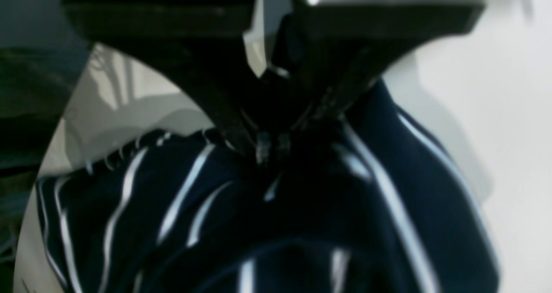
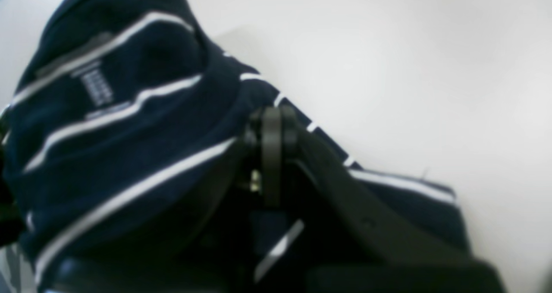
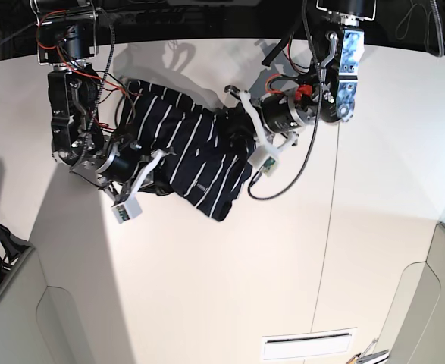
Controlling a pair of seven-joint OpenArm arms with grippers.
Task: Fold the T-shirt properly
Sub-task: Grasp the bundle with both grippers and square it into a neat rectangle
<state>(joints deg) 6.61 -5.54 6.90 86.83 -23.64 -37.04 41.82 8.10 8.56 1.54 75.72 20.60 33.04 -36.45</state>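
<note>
Both black, cable-wrapped arms reached inward over the table. The left gripper [image 1: 272,148] was clamped tight on bunched dark striped cloth; the right gripper [image 2: 269,155] was likewise closed, pinching fabric.

Bright, even light from above in the base view — soft shadows beside the shirt [image 3: 184,152] on the white table [image 3: 230,288]. Both wrist views blurred throughout, stripes smeared, dark finger parts nearest the lens unfocused — pale glare around the shirt.
</note>
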